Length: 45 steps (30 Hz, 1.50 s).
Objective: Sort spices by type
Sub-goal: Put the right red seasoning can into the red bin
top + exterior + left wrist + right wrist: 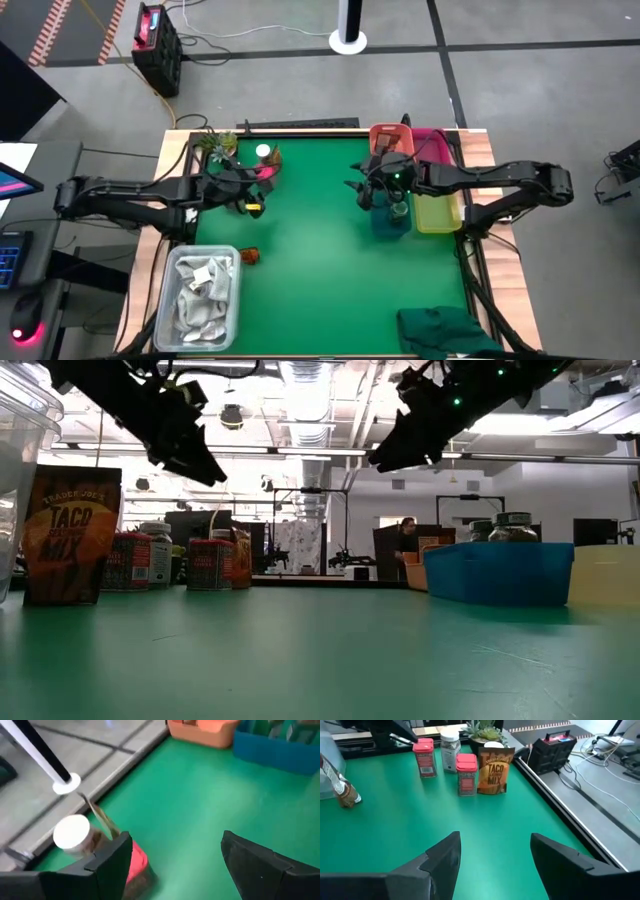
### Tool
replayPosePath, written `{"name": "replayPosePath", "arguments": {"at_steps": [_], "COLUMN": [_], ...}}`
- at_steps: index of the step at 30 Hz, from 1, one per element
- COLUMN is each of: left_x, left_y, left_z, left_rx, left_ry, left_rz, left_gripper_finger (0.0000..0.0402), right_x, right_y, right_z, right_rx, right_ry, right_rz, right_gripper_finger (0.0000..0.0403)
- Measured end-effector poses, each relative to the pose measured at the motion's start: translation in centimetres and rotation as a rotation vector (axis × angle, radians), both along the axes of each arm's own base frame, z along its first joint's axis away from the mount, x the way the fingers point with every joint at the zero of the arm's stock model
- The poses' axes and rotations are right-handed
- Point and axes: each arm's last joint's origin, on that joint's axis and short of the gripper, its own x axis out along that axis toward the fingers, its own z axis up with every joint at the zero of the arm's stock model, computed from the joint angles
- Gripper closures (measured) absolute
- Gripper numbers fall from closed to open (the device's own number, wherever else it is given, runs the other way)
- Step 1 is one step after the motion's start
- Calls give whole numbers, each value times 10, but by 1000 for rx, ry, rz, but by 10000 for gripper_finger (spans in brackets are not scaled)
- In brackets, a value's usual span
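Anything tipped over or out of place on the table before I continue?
No: the orange-brown taco mix packet stands upright beside the rag bin, apart from the upright red tins. Left gripper and right gripper are open and empty.

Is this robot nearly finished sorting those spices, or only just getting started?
Early on, it seems. Two jars already stand in the blue bin. Both grippers are open and empty: the left gripper hovers over the spice cluster, the right gripper near the bins. Still unsorted: two red tins, two white-capped jars, two taco mix packets.

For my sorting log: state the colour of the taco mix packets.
Orange-brown with dark lettering, on the taco mix packets; clearest in the right wrist view.
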Motion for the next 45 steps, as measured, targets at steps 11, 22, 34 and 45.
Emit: {"name": "replayPosePath", "arguments": {"at_steps": [11, 22, 34, 45], "left_x": [-6, -11, 9, 38], "left_y": [21, 39, 57, 71], "left_z": [-6, -2, 7, 2], "left_rx": [-105, -144, -39, 53], "left_ry": [30, 70, 437, 720], "left_rz": [16, 13, -163, -327], "left_gripper_finger": [109, 109, 109, 109], "right_x": [2, 2, 2, 5], "right_y": [9, 8, 11, 23], "right_z": [0, 0, 0, 3], "right_rx": [-18, -18, -2, -7], "right_ry": [4, 6, -4, -31], "right_rz": [42, 42, 43, 87], "right_gripper_finger": [137, 137, 137, 137]}}
